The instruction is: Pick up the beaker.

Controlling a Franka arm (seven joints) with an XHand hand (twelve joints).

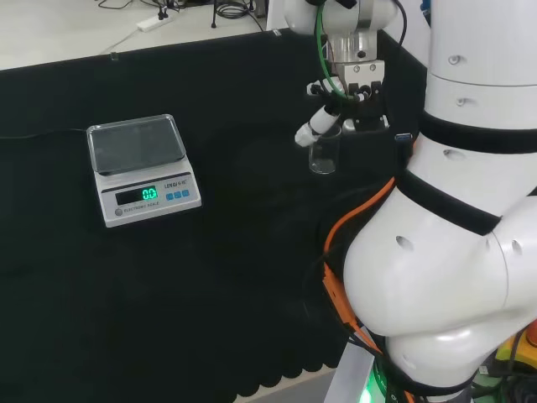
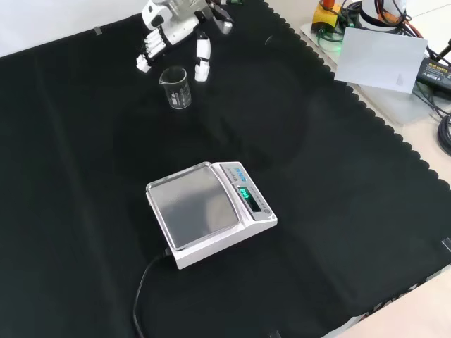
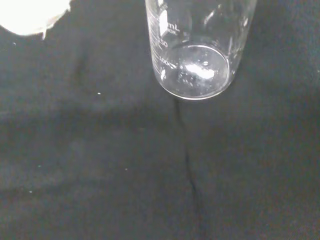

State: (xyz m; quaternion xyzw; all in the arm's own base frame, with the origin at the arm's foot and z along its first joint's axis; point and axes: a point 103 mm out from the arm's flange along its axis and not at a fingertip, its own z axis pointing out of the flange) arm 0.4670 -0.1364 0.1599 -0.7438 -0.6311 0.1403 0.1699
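Beaker: clear glass beaker (image 2: 176, 87) stands upright on the black cloth (image 2: 338, 211), near the top left of the front view; printed graduations show on its wall in the wrist view (image 3: 192, 47). It looks empty.
Beaker, head view: it (image 1: 323, 154) stands just left of the arm's white links (image 1: 453, 252), well to the right of the scale.
Hand: the hand (image 2: 173, 28) hangs just above and behind the beaker in the front view, with its fingers (image 2: 202, 60) straight and spread, pointing down toward the cloth on either side of the rim. It grips nothing.
Contact: one fingertip (image 1: 306, 132) sits close by the beaker's rim in the head view; touching or not cannot be told.
Scale: a white electronic scale (image 2: 211, 211) with a bare steel pan sits at the middle of the cloth in the front view, well apart from the beaker, its display lit green.
Cable: a dark cord (image 2: 144, 296) leaves the scale's near corner across the cloth.
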